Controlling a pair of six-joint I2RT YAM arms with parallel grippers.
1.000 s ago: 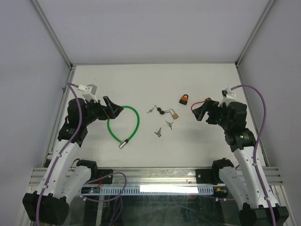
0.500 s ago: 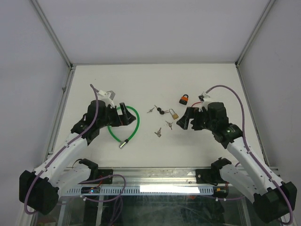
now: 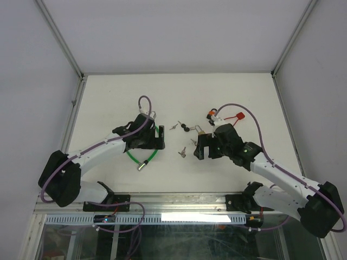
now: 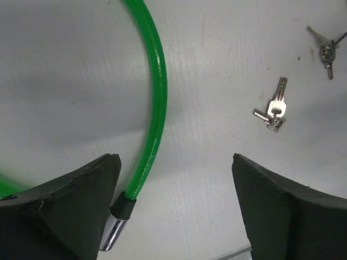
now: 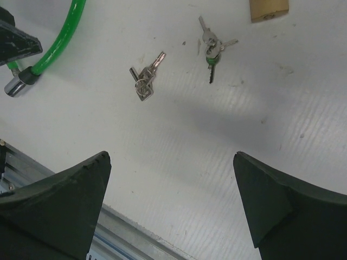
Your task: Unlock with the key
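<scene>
Mid-frame, our left gripper [image 4: 173, 211] hangs over the cable lock [image 4: 157, 81], our right gripper [image 5: 171, 211] over the keys [image 5: 145, 76], both spread empty; we judge a key pickup next

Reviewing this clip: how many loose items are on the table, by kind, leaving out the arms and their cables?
brass padlock and orange padlock: 2 padlocks
green cable lock: 1
red cable lock: 1
key bunches: 4
Total: 8
</scene>
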